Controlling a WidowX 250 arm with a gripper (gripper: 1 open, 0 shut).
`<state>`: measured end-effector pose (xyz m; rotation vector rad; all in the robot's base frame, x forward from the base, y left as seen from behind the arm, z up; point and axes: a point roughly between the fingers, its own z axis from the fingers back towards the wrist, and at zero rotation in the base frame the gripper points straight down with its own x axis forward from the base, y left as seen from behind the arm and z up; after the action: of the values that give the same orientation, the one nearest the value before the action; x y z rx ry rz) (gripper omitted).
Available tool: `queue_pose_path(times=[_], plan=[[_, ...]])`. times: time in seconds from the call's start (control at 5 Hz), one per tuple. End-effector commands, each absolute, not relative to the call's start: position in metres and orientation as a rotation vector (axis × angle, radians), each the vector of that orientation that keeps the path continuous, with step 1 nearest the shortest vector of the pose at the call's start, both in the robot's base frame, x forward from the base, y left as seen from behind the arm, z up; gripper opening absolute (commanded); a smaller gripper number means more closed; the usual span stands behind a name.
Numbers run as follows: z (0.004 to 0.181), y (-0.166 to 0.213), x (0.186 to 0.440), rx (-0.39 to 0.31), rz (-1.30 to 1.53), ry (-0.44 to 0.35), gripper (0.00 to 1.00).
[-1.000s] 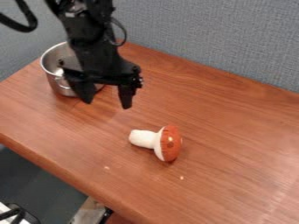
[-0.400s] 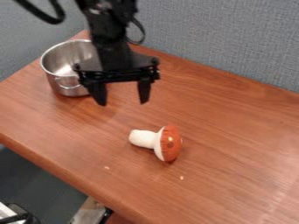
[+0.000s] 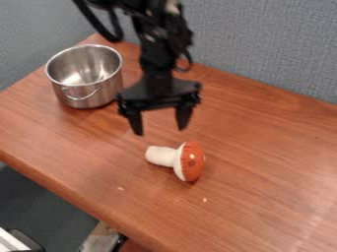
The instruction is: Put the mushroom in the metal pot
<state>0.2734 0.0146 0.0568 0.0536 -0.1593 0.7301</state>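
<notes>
A wooden table (image 3: 263,128) stands before a grey wall. The mushroom (image 3: 179,158) lies on its side near the front. Just behind it the gripper (image 3: 160,117) hangs wide open and empty, pointing down, seemingly positioned to grasp. The pot (image 3: 85,74) waits far left.

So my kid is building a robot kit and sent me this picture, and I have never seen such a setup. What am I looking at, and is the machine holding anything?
This is one view, taken from in front of and above a wooden table. The black thing reaching down is a robot arm, ending in a gripper, a two-fingered claw. Its fingers are spread open and hold nothing. Just below it in the picture, a toy mushroom lies on its side, cream stem and reddish-brown cap. At the back left stands a shiny metal pot, which looks empty. The gripper hangs near the mushroom without touching it, probably about to pick it up.
</notes>
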Motion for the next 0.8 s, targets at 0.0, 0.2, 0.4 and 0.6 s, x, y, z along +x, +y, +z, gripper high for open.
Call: queue_pose_path(times=[0.0, 0.2, 0.4, 0.6], plan=[[0.049, -0.005, 0.275, 0.06, 0.627, -0.167, 1.0], [0.031, -0.015, 0.27, 0.071, 0.674, -0.16, 1.0], [0.014, -0.018, 0.268, 0.085, 0.76, -0.154, 1.0], [0.005, -0.019, 0.266, 0.097, 0.816, -0.15, 0.0]])
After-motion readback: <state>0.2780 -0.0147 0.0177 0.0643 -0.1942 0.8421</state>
